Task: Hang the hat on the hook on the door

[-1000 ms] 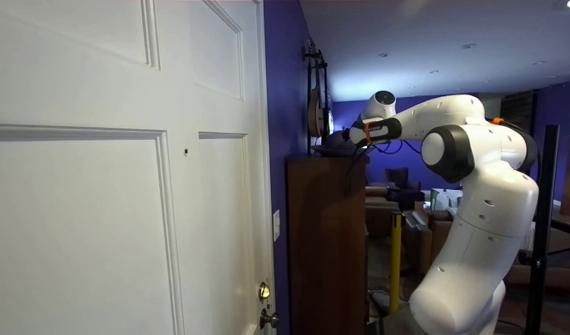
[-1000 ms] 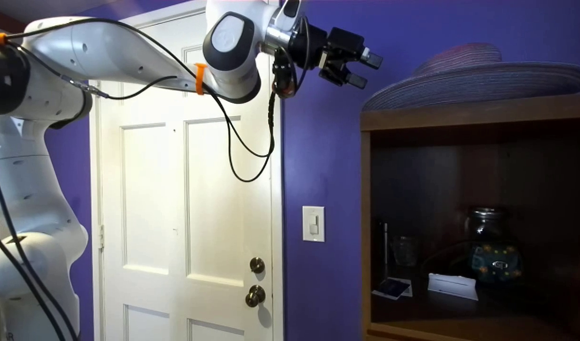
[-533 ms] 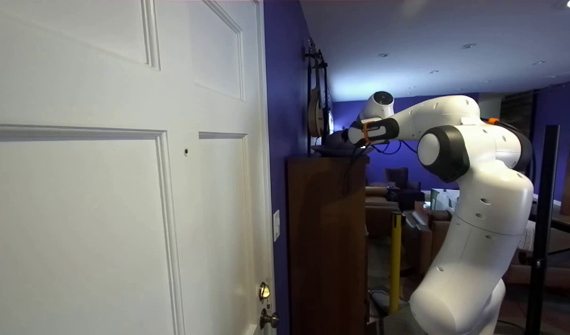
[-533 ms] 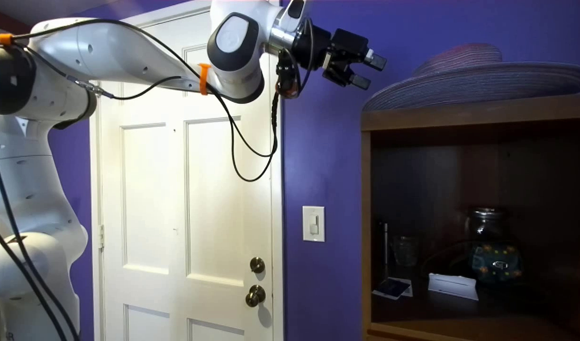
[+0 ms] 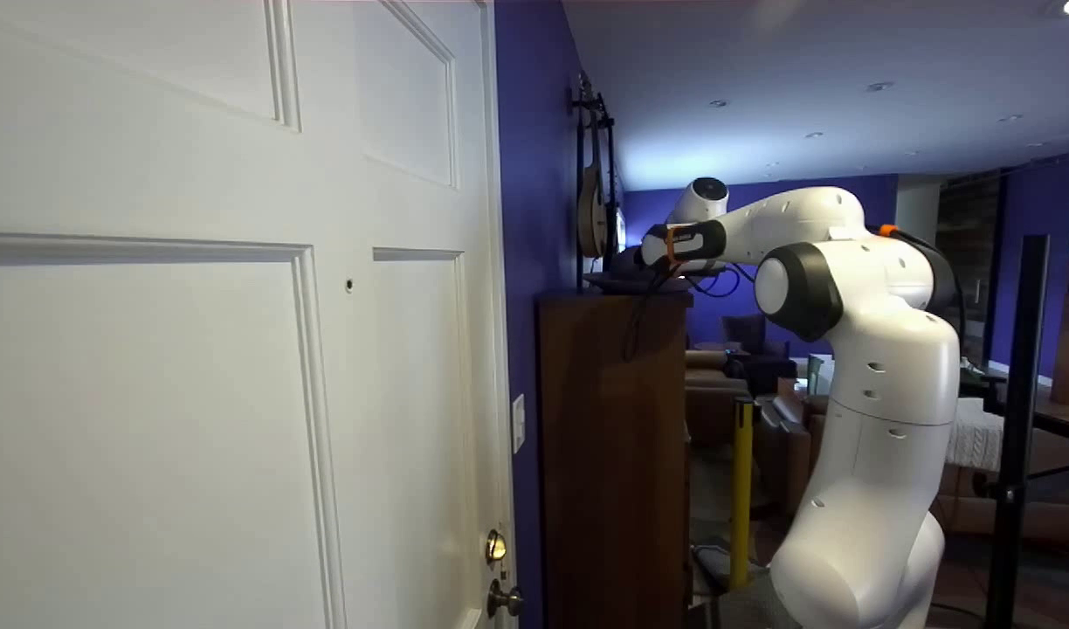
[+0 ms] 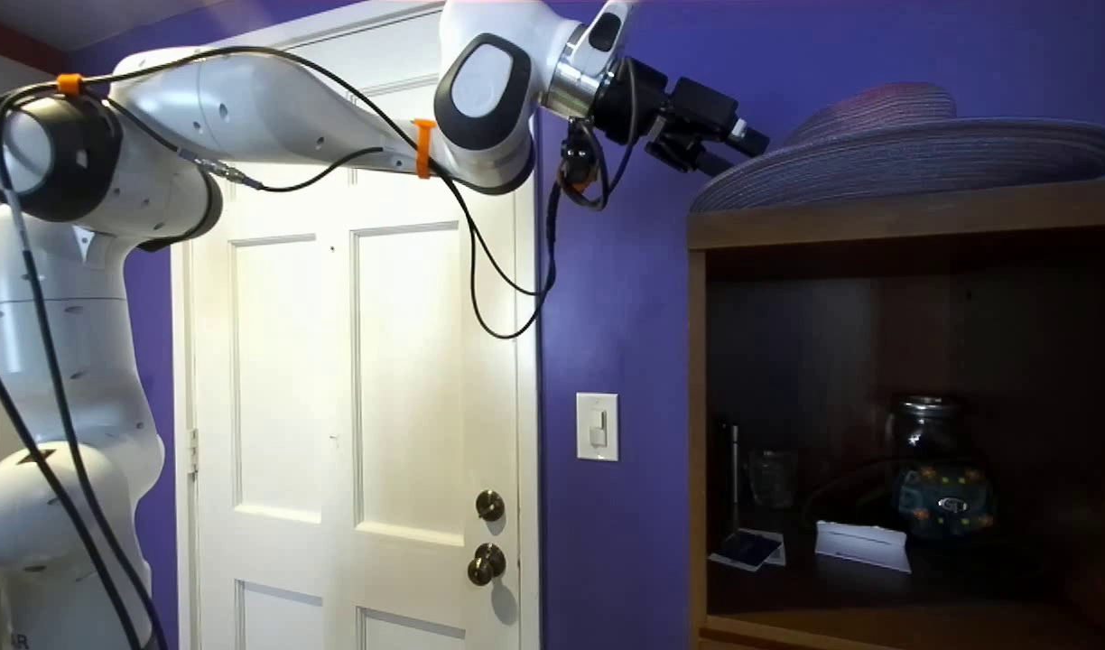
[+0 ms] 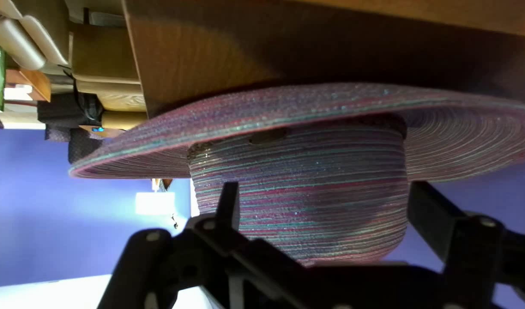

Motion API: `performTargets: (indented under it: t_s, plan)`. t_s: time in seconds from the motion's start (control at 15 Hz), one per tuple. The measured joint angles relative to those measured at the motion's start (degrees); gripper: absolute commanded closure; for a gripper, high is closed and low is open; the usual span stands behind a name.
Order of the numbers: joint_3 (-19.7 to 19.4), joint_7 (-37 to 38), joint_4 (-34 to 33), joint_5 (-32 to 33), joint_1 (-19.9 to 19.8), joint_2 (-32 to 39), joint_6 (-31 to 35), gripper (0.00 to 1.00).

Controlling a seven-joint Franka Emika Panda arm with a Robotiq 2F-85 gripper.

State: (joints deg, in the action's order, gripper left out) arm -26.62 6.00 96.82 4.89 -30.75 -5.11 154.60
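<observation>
The hat (image 6: 914, 158) is wide-brimmed with purple, pink and teal stripes. It lies brim down on top of the brown cabinet (image 6: 877, 215). It also shows, dark and partly hidden, in an exterior view (image 5: 624, 281). In the wrist view the hat's crown (image 7: 314, 171) fills the middle. My gripper (image 6: 731, 152) is open at the near edge of the brim. In the wrist view my open fingers (image 7: 324, 201) appear on either side of the crown; contact cannot be told. The hook is a tiny dark dot (image 5: 349, 285) on the white door (image 5: 194, 419), also visible there (image 6: 332, 248).
A light switch (image 6: 598, 426) is on the purple wall between door and cabinet. Brass door knobs (image 6: 487, 564) are low on the door. Cables (image 6: 516, 311) hang below the wrist. A guitar (image 5: 592, 210) hangs beyond the cabinet. A jar (image 6: 929, 433) stands on its shelf.
The arm has moved toward the hat, with my gripper going right and slightly down in an exterior view. The fingertips now reach the hat's brim edge in that view. The hat has not moved.
</observation>
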Motion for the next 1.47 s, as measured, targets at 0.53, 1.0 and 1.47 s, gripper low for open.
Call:
performTargets:
  t_s: [0.53, 1.0, 1.47]
  plan:
    - [-1.75, -3.1, -10.36, -5.14, 0.07, 8.65, 0.0, 0.0]
    - [-1.37, -5.8, -15.52, -9.04, -0.66, 13.79, -0.11, 0.26]
    - [-0.17, -6.59, -18.8, -10.0, -1.96, 16.02, -2.07, 0.77]
